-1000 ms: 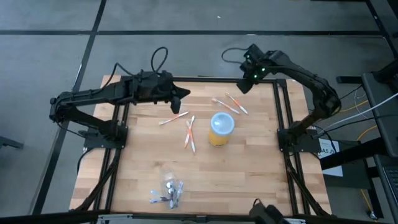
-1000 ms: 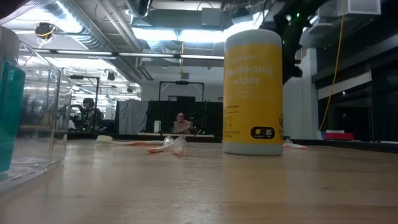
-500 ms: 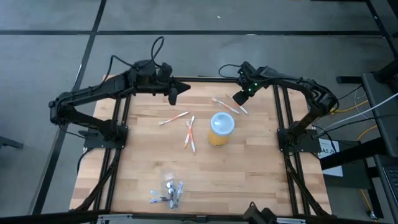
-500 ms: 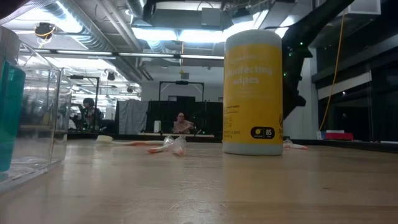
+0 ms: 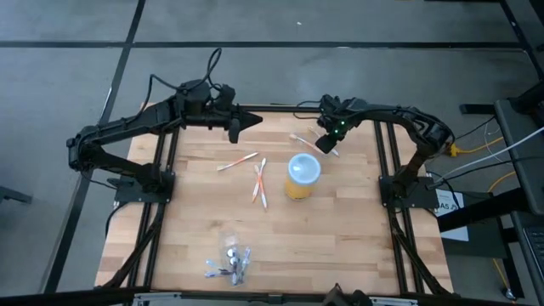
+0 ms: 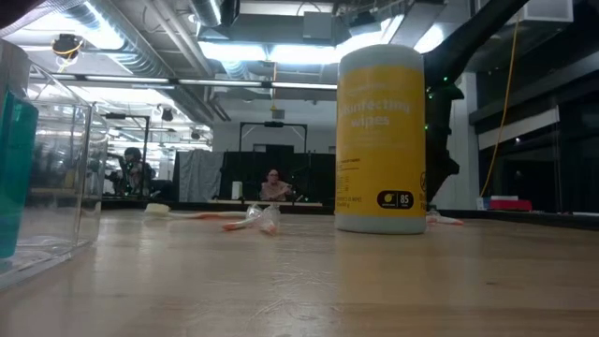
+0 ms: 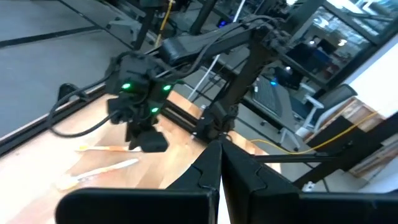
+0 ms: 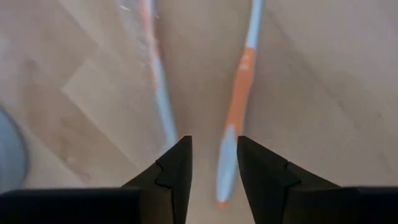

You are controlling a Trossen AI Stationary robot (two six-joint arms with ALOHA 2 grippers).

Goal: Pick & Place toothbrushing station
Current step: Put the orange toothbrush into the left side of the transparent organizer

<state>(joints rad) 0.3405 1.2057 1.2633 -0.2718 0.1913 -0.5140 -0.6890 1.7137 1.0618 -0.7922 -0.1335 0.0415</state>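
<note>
Two orange-and-white toothbrushes (image 5: 303,140) (image 5: 324,141) lie flat on the table at the far right. My right gripper (image 5: 326,143) hovers just above them, open. In the right wrist view its fingers (image 8: 214,143) stand on either side of one brush's end (image 8: 225,168) without touching it, and the other brush (image 8: 158,93) lies beside. My left gripper (image 5: 247,121) is shut and empty near the far edge. Other toothbrushes (image 5: 236,161) (image 5: 259,183) lie mid-table. The yellow canister with a pale-blue top (image 5: 300,176) stands upright. A clear container with small tubes (image 5: 229,260) lies near the front.
The yellow canister (image 6: 381,140) stands just on the near side of my right gripper, and the right arm (image 6: 440,140) shows behind it in the low view. The clear container with teal contents (image 6: 28,178) sits at the front. Bare wood (image 5: 357,229) lies at the near right.
My right gripper has come down and toward the table's near edge, from over the far right corner to just above the two toothbrushes. My left arm has risen a little. No object has moved.
</note>
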